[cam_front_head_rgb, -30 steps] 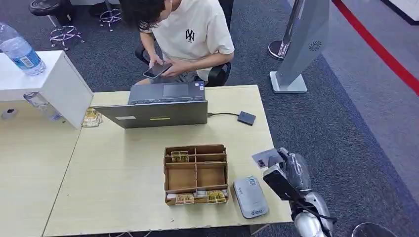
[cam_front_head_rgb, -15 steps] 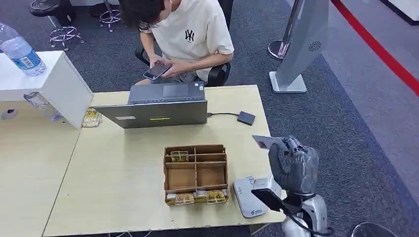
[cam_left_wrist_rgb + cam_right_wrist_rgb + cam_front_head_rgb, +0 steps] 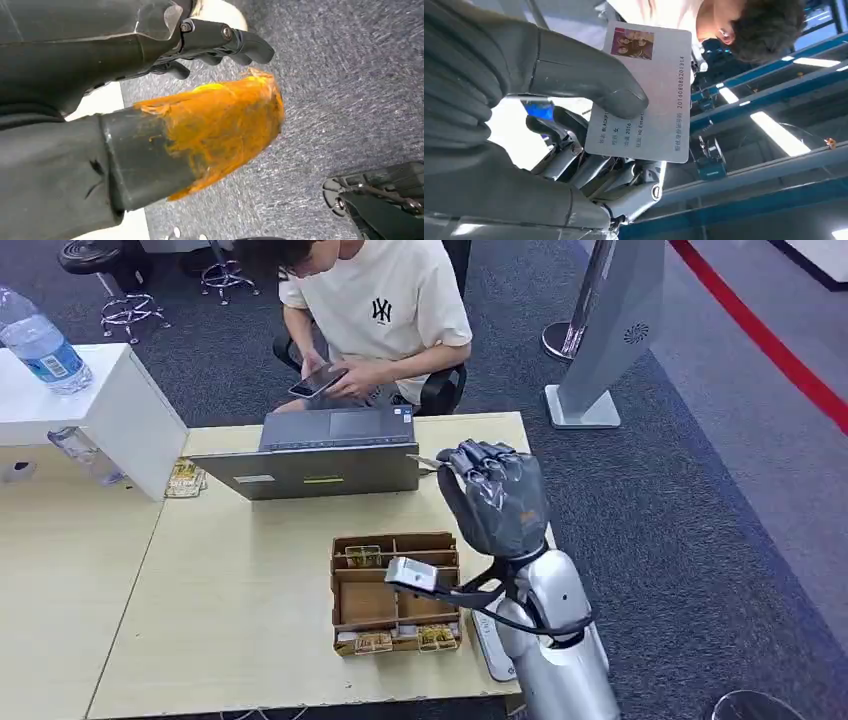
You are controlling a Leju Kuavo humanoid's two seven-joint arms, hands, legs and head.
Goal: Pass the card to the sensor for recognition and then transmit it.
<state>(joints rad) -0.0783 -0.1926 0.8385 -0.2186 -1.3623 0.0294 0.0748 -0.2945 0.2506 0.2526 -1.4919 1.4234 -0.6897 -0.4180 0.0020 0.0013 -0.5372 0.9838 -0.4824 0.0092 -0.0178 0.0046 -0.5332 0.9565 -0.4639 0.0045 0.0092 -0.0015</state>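
Note:
My right hand [image 3: 495, 498] is raised above the table's far right part, near the laptop's corner. It pinches a white ID card [image 3: 649, 95] with a small photo and printed text between the thumb [image 3: 589, 85] and the fingers. A thin edge of the card [image 3: 426, 462] pokes out past the fingertips toward the person. The white card reader [image 3: 486, 644] lies on the table's near right corner, mostly hidden under my right forearm. My left hand [image 3: 215, 45] hangs over grey carpet, its orange-taped thumb [image 3: 220, 125] apart from the dark fingers, holding nothing.
A wooden compartment box [image 3: 397, 590] with small packets sits to the left of the reader. A grey laptop [image 3: 320, 460] stands at the table's far edge; a seated person [image 3: 380, 320] behind it looks at a phone. A white box with a water bottle [image 3: 40, 345] is at far left.
My right hand, holding the card, lifted from beside the card reader at the table's right edge and swung up and forward-left toward the laptop. It now hides the small black device there.

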